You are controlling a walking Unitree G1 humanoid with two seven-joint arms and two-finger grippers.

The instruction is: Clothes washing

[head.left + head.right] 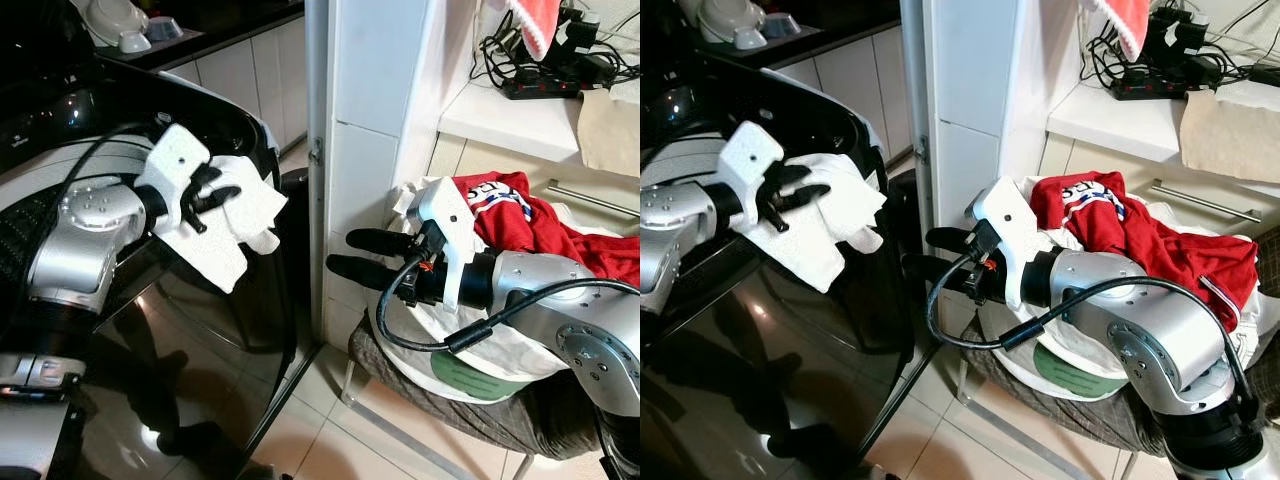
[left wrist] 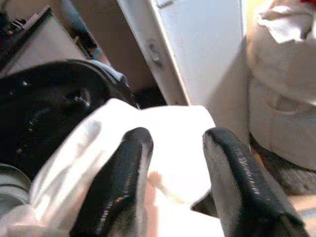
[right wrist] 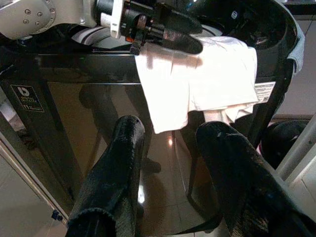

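I had the left gripper open at a white cloth, which hung over the rim of the black washing machine. My right gripper was released and empty, fingers apart, with the laundry basket and red garment just behind it.

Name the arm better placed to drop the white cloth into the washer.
Left. The left gripper is already open at the white cloth on the washer; the right gripper is empty beside the laundry pile.
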